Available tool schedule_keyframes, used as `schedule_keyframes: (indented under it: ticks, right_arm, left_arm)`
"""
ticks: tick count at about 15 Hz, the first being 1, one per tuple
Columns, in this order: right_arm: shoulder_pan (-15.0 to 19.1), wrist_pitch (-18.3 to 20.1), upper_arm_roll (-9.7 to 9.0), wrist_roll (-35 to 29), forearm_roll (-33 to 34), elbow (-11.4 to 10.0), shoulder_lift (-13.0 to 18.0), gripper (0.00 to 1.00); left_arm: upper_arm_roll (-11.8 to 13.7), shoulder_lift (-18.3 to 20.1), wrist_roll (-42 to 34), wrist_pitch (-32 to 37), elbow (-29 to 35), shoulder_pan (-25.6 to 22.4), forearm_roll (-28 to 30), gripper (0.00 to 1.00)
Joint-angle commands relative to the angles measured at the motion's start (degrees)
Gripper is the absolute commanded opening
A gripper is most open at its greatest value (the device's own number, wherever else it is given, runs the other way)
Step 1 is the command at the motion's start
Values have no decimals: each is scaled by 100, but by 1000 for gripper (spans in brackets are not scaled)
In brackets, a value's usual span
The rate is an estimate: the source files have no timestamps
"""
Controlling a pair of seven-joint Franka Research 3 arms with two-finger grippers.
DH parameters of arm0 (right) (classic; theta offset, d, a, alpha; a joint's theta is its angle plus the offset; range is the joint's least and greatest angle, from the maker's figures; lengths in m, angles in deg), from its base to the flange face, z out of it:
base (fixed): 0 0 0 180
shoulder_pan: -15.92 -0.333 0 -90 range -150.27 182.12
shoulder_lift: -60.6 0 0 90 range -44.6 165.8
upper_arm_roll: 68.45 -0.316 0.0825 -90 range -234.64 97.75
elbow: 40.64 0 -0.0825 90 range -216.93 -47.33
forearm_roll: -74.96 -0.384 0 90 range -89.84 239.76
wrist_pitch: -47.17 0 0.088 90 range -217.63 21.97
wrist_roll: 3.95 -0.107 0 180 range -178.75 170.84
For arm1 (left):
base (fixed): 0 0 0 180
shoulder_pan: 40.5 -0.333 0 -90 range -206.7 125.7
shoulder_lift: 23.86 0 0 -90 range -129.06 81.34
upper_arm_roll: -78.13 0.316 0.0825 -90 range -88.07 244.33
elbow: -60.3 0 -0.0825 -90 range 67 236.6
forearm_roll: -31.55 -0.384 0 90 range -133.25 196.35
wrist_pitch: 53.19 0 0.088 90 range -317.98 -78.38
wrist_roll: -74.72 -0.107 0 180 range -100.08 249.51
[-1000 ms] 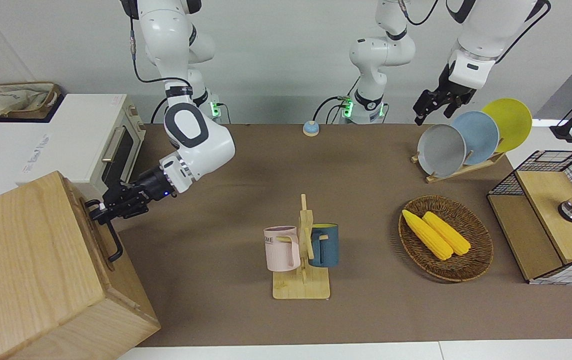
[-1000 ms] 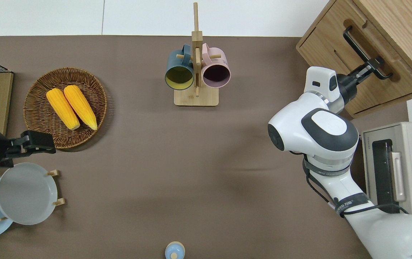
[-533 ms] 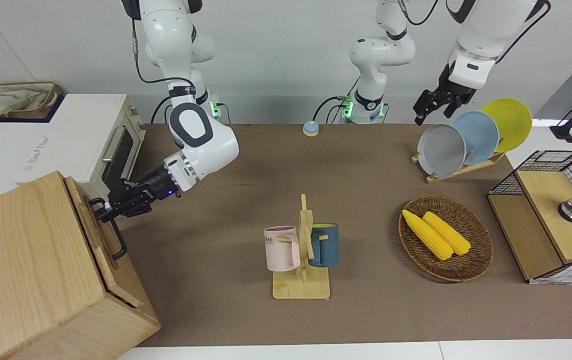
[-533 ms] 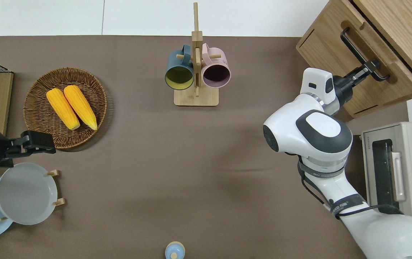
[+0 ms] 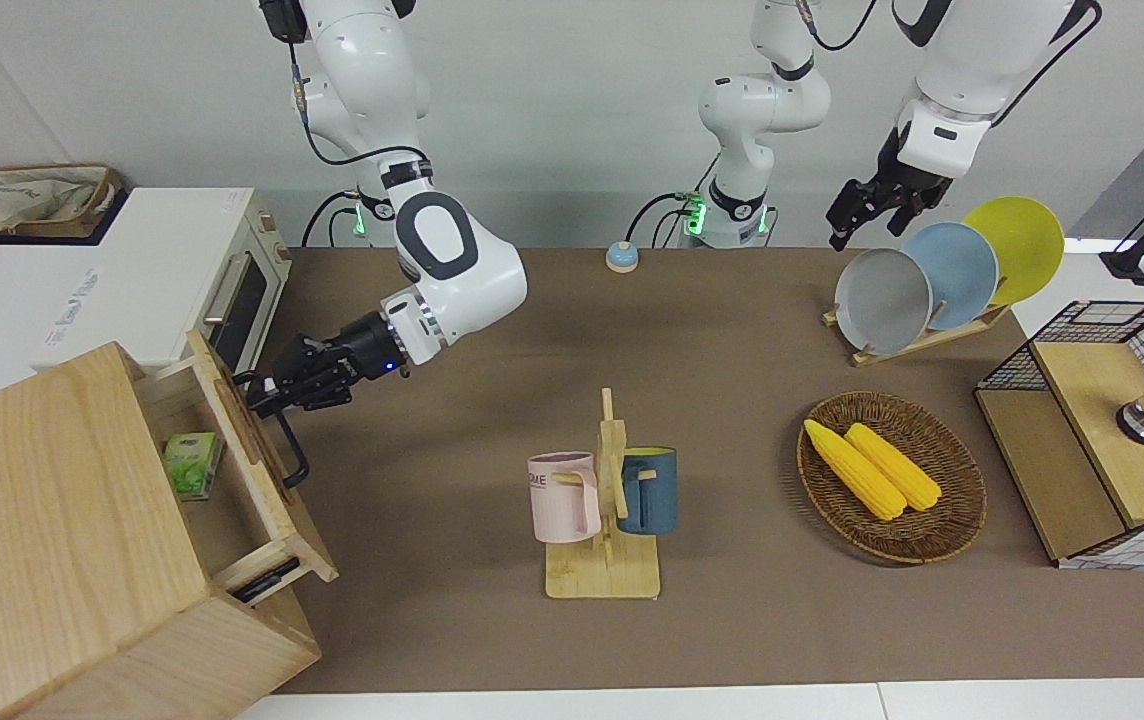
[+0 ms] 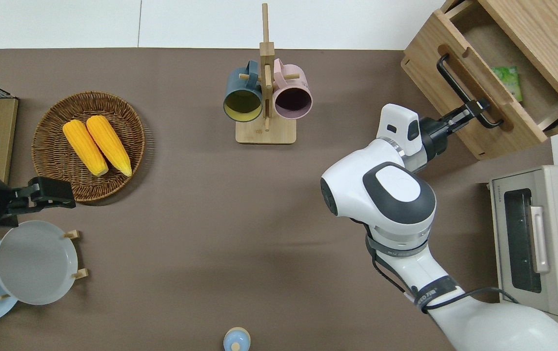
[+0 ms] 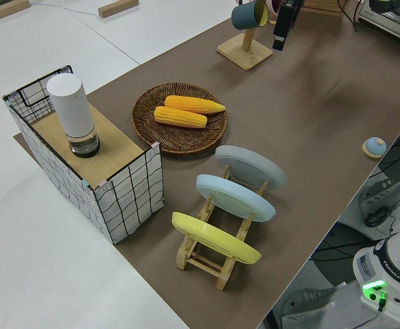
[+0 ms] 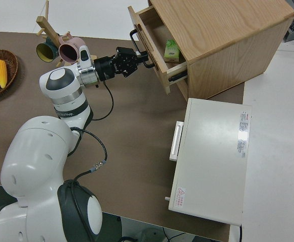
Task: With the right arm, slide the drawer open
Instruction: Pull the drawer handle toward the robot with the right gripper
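At the right arm's end of the table, the right gripper pinches the black handle of the drawer, which stands partly open toward two o'clock of the wrist. Best to pull straight along the runners, without twisting. The left arm is parked.

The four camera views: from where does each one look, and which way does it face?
Front: across the table, facing both arms; right tool grips the drawer handle.
Overhead: straight down; the right arm enters from the bottom right, the left from the left edge.
Left side: raised at the left arm's end, along the table; only an arm base and a black gripper tip show.
Right side: above the right arm, along its reach.
All except left side show the open drawer.
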Motion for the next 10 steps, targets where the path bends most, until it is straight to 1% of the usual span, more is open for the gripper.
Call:
schedule_keyframes:
  ticks: [1,3,5,7,10]
  right_arm:
    - [-94,406,-276,175,-336,36,55,0]
    - [-129,582,-417,175,-450,36,64,0]
    - [-200,749,-487,184,-582,80,72,0]
    - [-235,942,-680,184,-687,89,72,0]
    - [-366,1215,-786,184,-933,89,125,0]
  left_arm:
    - [25,48,-51,89,-21,6,5,993]
    - [25,48,-51,89,-21,6,5,993]
    - [25,48,-51,97,-21,6,5,993]
    - [25,48,-51,97,-21,6,5,993]
    - [25,48,-51,89,-21,6,5,995]
